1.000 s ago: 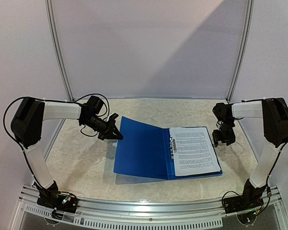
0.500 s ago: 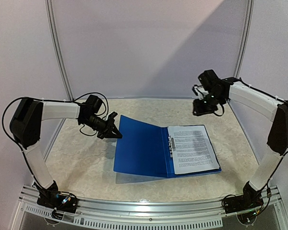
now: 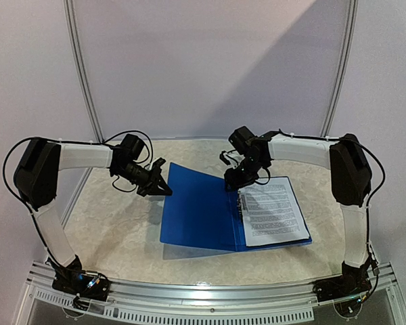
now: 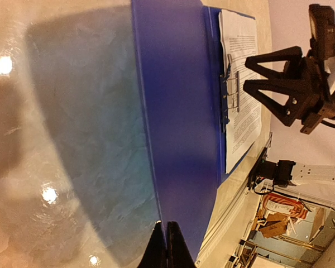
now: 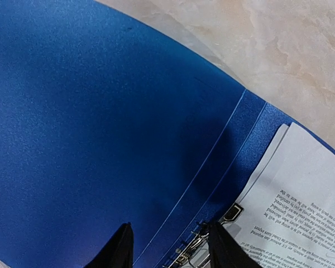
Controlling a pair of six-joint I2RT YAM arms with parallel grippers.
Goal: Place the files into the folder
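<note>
Marbled beige table [image 3: 115, 223], glossy dark-blue plastic folder [image 3: 199, 210] lying open mid-frame, white text-printed paper sheets [image 3: 274, 211] on its right leaf.
Left gripper [image 3: 165, 191] is clenched on the cover's upper-left corner, cover tilted up, probably propping it open for access. Right gripper [image 3: 234, 183], fingers spread and grasping nothing, hovers over the silver metal spine clip [image 4: 230, 92], probably to secure the sheets.

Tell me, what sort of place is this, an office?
Most likely a robot lab test booth: a left arm and a right arm bolted at the edge of a marble-patterned table, plain white panels around, an open blue folder to practise on.
</note>
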